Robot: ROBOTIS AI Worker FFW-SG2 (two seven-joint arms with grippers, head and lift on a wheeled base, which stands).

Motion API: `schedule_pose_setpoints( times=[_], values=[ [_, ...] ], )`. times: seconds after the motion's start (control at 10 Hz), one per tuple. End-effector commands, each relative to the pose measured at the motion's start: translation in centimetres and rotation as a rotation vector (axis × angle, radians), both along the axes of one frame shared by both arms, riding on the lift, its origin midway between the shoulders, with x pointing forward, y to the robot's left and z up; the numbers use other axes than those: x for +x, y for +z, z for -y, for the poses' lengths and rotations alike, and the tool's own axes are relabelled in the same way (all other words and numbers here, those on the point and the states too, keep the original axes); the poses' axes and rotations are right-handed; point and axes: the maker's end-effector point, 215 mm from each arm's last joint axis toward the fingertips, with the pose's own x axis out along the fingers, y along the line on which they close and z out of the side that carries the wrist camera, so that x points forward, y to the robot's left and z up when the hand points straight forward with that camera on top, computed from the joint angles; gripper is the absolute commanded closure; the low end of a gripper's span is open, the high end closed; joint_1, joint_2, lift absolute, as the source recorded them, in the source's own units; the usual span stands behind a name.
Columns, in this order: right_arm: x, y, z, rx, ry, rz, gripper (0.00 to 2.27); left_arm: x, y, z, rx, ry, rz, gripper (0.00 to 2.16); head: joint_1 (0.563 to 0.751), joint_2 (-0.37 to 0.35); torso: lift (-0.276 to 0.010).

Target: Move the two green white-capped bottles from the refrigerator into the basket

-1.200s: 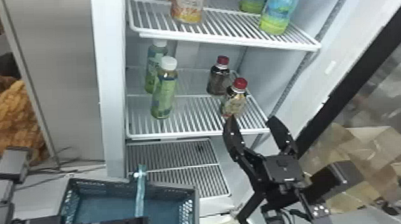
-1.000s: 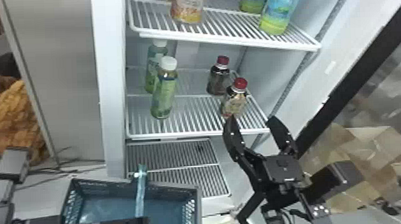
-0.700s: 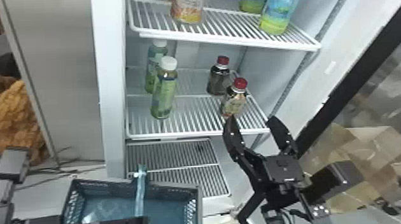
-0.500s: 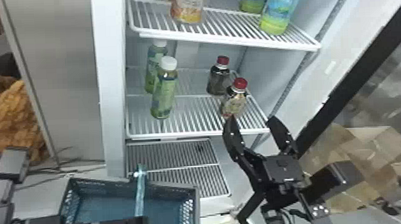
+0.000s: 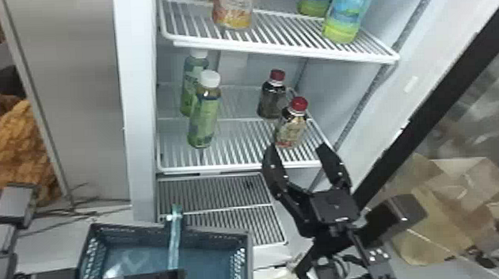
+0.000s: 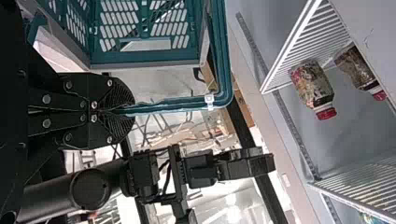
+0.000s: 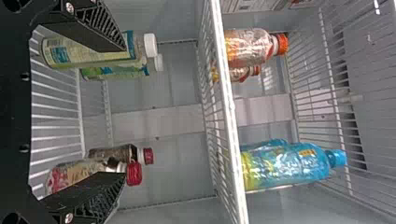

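Bottles stand in pairs on the white wire middle shelf (image 5: 241, 159) of the pale, smooth-walled refrigerator (image 5: 137, 113). On its left side are the two wanted: the front green bottle (image 5: 204, 123), slim plastic with a domed white cap, and the back green bottle (image 5: 193, 77), of the same make, close behind, both upright. Over to the right are two squatter ones, the patterned red-capped bottle (image 5: 292, 127) and, behind it, the dark red-capped bottle (image 5: 272, 98). The ribbed wire upper shelf (image 5: 289, 54) carries a clear bottle with an orange base (image 5: 234, 10) and a tall blue-and-lime bottle (image 5: 345, 16).

Before the shelves, the right gripper (image 5: 296, 149) has its flat black fingers spread wide, tips near the patterned red-capped one. Low on the left, the left gripper (image 5: 181, 276) is pinched tight on the thin teal handle (image 5: 173, 247) of the perforated plastic basket (image 5: 212, 235). Beyond the fridge's right side lies creased brown cardboard (image 5: 421, 214); far left, a crinkled orange heap (image 5: 15, 145).
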Motion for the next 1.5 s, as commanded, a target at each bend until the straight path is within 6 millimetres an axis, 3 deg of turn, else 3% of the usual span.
schedule_pose_setpoints(
  times=[0.0, 0.5, 1.4],
  values=[
    [1.1, -1.3, -1.5, 0.009, 0.032, -0.014, 0.09, 0.0, 0.0, 0.0, 0.000, 0.000, 0.000, 1.16, 0.695, -0.349, -0.263],
    [5.0, -3.6, -4.6, -0.005, 0.097, -0.030, 0.09, 0.0, 0.1, 0.0, -0.003, 0.001, 0.001, 1.16, 0.695, -0.277, -0.263],
    [13.4, -5.5, -7.2, -0.069, 0.217, -0.027, 0.09, 0.2, 0.2, 0.1, -0.004, 0.001, 0.007, 1.16, 0.695, -0.201, -0.263]
  ],
)
